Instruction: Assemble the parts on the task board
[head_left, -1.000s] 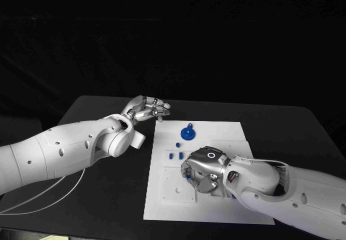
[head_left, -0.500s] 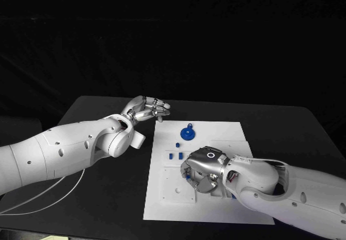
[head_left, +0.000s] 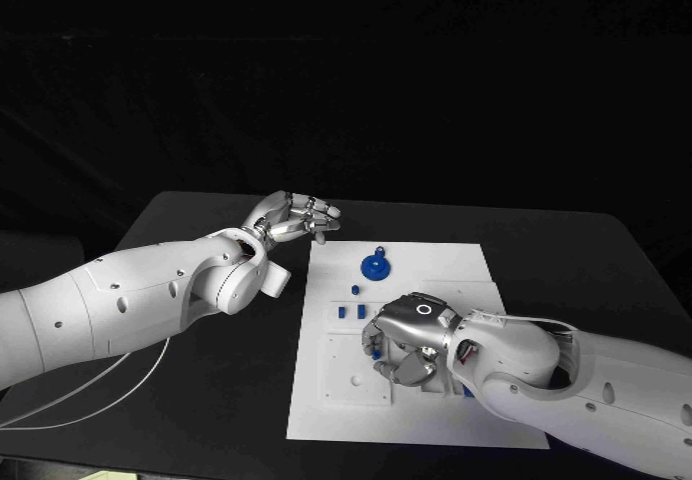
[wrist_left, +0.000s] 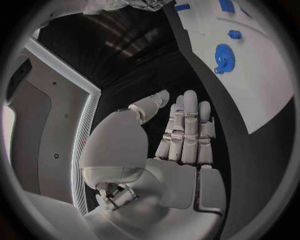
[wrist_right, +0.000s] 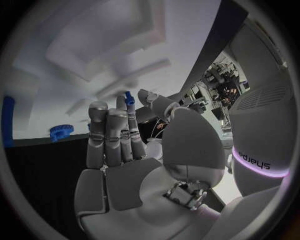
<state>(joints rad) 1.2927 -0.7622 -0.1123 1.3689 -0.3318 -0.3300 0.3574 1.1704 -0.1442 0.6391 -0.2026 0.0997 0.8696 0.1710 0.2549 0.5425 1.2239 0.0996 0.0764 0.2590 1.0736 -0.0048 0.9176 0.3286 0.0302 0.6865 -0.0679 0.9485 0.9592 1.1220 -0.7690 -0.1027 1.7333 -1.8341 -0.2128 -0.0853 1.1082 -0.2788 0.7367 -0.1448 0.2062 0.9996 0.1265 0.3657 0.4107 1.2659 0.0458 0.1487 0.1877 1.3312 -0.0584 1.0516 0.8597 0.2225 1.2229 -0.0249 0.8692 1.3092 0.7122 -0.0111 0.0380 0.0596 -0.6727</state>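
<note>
The white task board (head_left: 433, 420) lies in the middle of the black table. On its far part sit a blue gear (head_left: 374, 266) (wrist_left: 223, 56) (wrist_right: 61, 131) and three small blue parts (head_left: 353, 290) (head_left: 343, 311) (head_left: 362, 310). My right hand (head_left: 408, 345) (wrist_right: 122, 145) hovers low over the board's middle with a small blue part (wrist_right: 129, 98) (head_left: 372, 350) at a fingertip, the thumb apart from it. My left hand (head_left: 296, 218) (wrist_left: 181, 135) hangs above the table off the board's far left corner, fingers stretched out, holding nothing.
A raised white block (head_left: 353, 385) with holes and slots stands on the board's left side, right beside my right hand's fingers. Bare black table (head_left: 216, 400) surrounds the board. A white cable (head_left: 87, 400) trails under my left arm.
</note>
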